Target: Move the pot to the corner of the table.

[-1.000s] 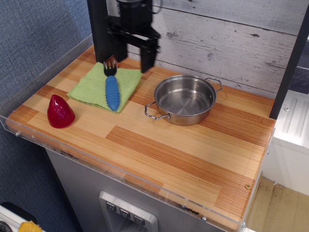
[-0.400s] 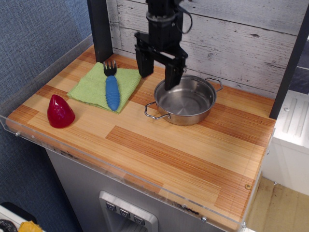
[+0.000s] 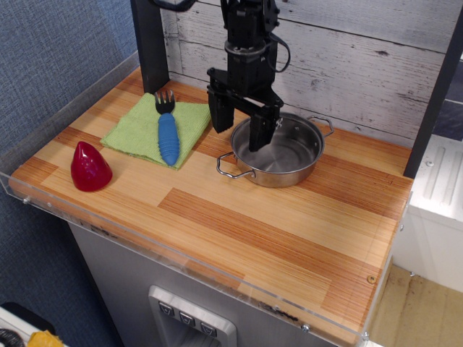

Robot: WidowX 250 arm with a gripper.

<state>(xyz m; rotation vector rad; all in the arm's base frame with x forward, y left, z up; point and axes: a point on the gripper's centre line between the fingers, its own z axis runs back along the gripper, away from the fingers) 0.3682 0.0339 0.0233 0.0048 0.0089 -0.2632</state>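
**Claw straddles the pot's rim**

We see the stainless-steel pot [image 3: 279, 152] standing upright a little right of the frame's centre, on the wood-plank surface [image 3: 239, 231] near the grey plank wall. One wire loop handle points toward the lower left, the other toward the upper right. The black claw [image 3: 241, 131] hangs from the arm at the top centre of the frame, its fingers spread apart and released: the right finger dips inside the pot's bowl, the left finger sits outside the rim, over the surface. Whether either finger touches the rim we cannot tell.

Left of the pot lies a green cloth [image 3: 141, 131] with a blue-handled fork [image 3: 168, 133] on it. A red strawberry-shaped toy [image 3: 90, 167] stands at the far left. The corner of the table [image 3: 371, 289], with its small screw, lies at the lower right, well apart from the pot.
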